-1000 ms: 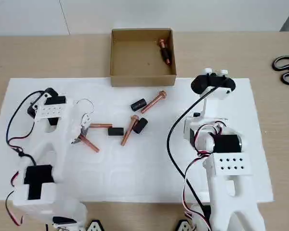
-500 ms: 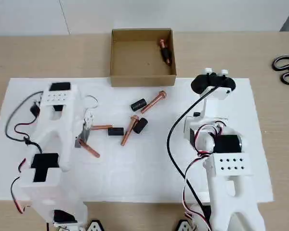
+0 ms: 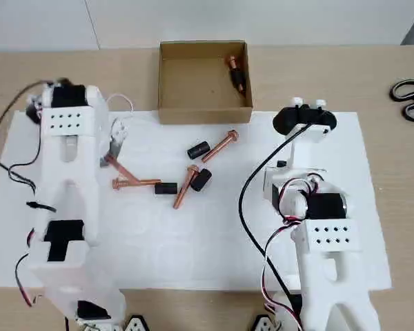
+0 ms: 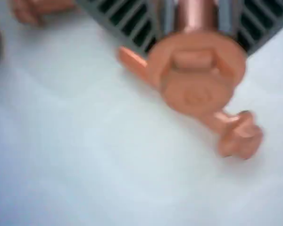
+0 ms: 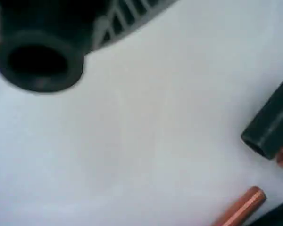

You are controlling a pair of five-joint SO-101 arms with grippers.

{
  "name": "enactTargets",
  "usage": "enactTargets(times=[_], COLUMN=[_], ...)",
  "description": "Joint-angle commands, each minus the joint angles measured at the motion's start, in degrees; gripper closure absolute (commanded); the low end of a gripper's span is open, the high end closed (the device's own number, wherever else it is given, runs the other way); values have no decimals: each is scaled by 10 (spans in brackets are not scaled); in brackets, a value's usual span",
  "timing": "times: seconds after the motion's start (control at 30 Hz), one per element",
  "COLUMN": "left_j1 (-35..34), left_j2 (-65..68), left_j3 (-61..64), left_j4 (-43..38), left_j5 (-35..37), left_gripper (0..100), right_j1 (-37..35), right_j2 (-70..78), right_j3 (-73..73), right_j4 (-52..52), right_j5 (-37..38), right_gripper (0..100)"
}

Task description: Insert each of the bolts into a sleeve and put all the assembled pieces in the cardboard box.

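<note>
White mat [image 3: 193, 241]; left end effector [image 3: 112, 149] grips bolt [image 4: 198, 75]

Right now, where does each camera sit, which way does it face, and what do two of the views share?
High view: fixed above the table, looking down on the white sheet, the cardboard box, the left arm and the right arm.
Left wrist view: on the left wrist, looking along the left claw, shut on a bolt, to the sheet.
Right wrist view: on the right wrist, looking past the right claw, which holds a sleeve, to the sheet.
Shared: high and left wrist views both show that bolt.
</note>
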Motion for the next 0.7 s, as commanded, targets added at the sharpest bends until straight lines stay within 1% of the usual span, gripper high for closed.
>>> enactTargets(times=[0.0,0.1,0.17,0.3,0.57,0.67], left_j1=[28,75,108,150,155,155], left_j2=[-94,-169,-218,-296,-396,-435], left_j3=[-67,-73,-73,-72,-72,-72], left_j4=[11,11,11,8,10,11], left_j5=[-37,-61,-63,-63,-63,-64], left_gripper=[994,994,994,994,994,994], right_j1=[-28,-52,-66,-89,-92,-95], right_j2=[-17,-21,-22,-22,-21,-22], right_j3=[-2,4,4,4,6,6], right_j4=[-6,-7,-11,-11,-5,17], right_j5=[44,92,118,128,129,127], right_gripper=[994,994,994,994,994,992])
